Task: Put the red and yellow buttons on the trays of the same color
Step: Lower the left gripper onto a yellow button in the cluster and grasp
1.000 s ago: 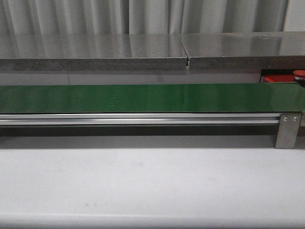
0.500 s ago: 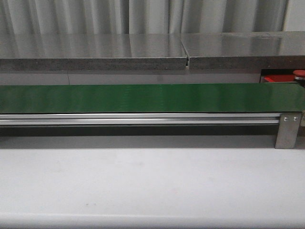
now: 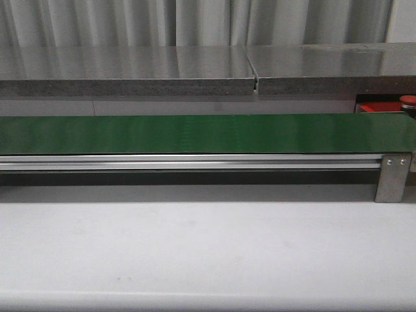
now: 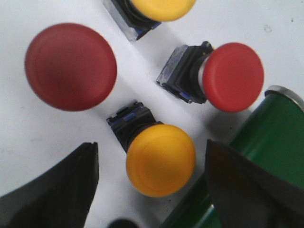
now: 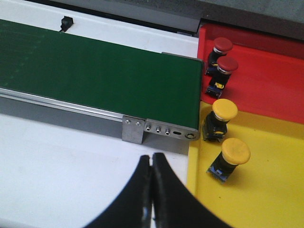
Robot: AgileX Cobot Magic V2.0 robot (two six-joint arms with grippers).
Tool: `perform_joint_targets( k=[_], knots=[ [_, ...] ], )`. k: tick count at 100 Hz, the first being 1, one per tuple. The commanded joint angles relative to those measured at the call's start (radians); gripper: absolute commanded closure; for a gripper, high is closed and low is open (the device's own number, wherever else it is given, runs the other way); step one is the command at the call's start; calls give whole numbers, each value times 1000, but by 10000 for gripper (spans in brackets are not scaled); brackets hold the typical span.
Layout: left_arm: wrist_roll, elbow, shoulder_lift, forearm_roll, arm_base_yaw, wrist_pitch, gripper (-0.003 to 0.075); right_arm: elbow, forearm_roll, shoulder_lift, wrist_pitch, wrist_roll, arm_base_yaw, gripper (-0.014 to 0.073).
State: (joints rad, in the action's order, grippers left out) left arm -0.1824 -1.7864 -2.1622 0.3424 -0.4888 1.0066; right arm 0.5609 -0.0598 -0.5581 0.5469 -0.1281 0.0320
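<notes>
**Inventory: belt station, buttons and trays**

Left end effector [image 4: 152, 190]: my left wrist camera shows its two dark fingers [image 4: 52, 190] spread wide and holding nothing. A yellow button [image 4: 160, 160] stands upright between them on the white tabletop [image 4: 28, 137], touching neither.

Around it: a large red button [image 4: 71, 66] seen cap-on; a second red button [image 4: 232, 77] standing upright with its black body showing; another yellow cap [image 4: 161, 7] cut off at the frame edge. The green belt's roller end [image 4: 266, 137] sits just beside the yellow button and close against one finger.

Right end effector [image 5: 152, 190]: fingers pressed together, nothing between them, over bare tabletop near the belt's metal end bracket [image 5: 159, 128].

Trays, from my right wrist camera: the red tray [image 5: 266, 80] holds two red buttons [image 5: 222, 45], [image 5: 227, 65] close together near the belt end. The yellow tray [image 5: 275, 190] adjoins it and holds two yellow buttons [image 5: 224, 109], [image 5: 236, 150], a little apart.

Front view: the green belt [image 3: 195, 133] spans the frame with nothing on it; a sliver of the red tray and one red cap [image 3: 407, 100] show behind its right end.

Writing: I can read none anywhere.
</notes>
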Motion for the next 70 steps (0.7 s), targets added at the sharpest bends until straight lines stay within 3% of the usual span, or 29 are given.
perform_joint_targets(
  k=[1, 30, 70],
  knots=[
    [-9, -32, 40, 32, -3, -36, 247, 23, 9, 1, -69, -8, 1, 712],
    [-9, -32, 9, 45, 3, -61, 258, 23, 9, 1, -69, -8, 1, 712],
    [-9, -32, 11, 47, 3, -64, 527, 23, 9, 1, -69, -8, 1, 712]
  ],
)
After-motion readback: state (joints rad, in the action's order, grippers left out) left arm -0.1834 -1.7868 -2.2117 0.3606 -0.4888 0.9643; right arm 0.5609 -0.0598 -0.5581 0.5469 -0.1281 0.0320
